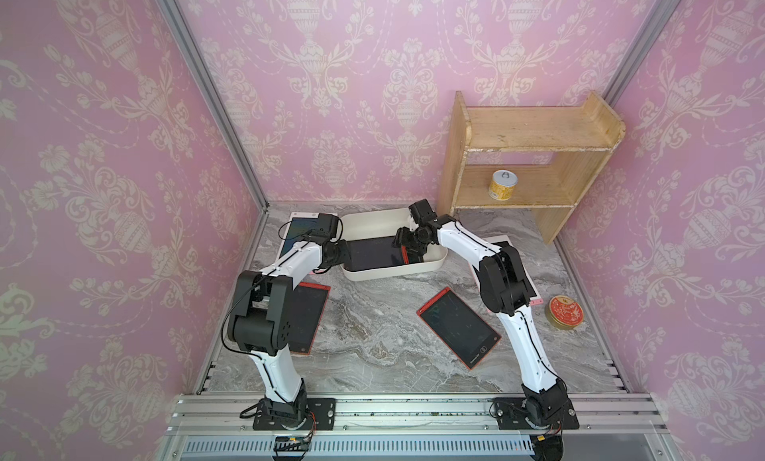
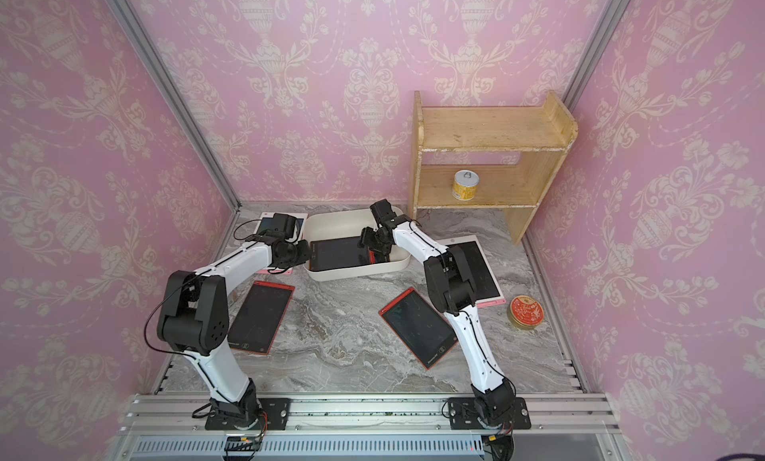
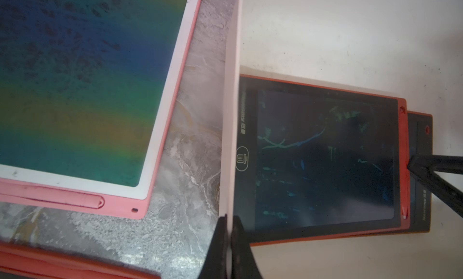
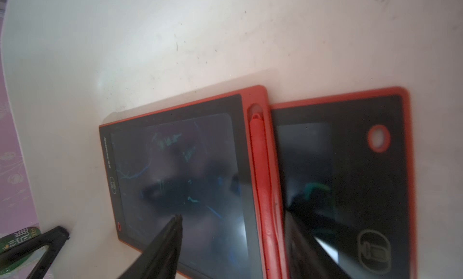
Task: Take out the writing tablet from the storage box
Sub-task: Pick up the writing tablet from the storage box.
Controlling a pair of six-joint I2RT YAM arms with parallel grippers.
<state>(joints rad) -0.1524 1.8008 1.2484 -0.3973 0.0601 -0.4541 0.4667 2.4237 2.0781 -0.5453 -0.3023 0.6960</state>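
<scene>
Your left fingers point(image 3: 216, 247) are pinching the left end wall of the storage box point(image 1: 393, 274), 1 on each side. The box is sitting at the back of the worktop point(image 1: 372, 334). The writing tablet point(image 3: 325, 160) is lying flat inside it, overlapping a 2nd tablet point(image 4: 350, 177). Your right fingers point(image 4: 162, 250) are standing spread, straddling the top tablet's red stylus edge point(image 4: 260, 165).

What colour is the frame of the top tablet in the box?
Red-orange, around a black screen; the tablet shows best in the right wrist view.
</scene>
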